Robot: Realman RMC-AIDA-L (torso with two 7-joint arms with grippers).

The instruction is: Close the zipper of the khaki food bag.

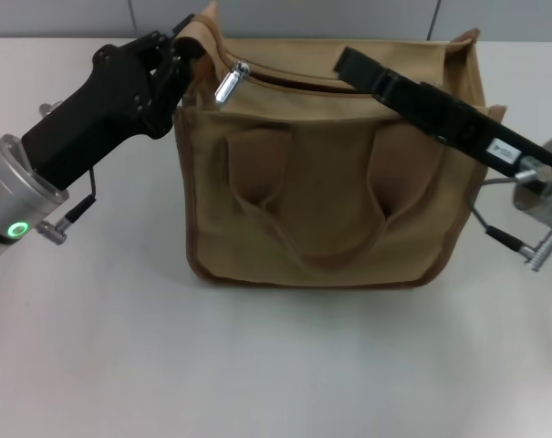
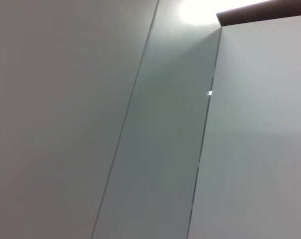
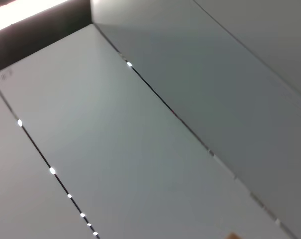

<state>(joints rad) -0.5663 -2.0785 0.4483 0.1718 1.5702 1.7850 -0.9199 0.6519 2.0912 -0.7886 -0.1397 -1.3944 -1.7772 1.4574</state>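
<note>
The khaki food bag (image 1: 330,182) stands upright in the middle of the white table, a looped handle lying on the near face. The zipper (image 1: 294,80) runs along the top and gapes open. Its silver slider and pull tab (image 1: 232,82) sit near the bag's left end. My left gripper (image 1: 192,53) is at the bag's top left corner, shut on the khaki end tab there. My right gripper (image 1: 346,62) reaches in from the right, slanting over the bag's top, its tip above the zipper line and well right of the slider. Neither wrist view shows the bag.
White table (image 1: 276,365) runs all around the bag, with a grey panelled wall behind. The wrist views show grey panels (image 2: 140,149), panel seams (image 3: 155,94) and a bright light by a dark edge.
</note>
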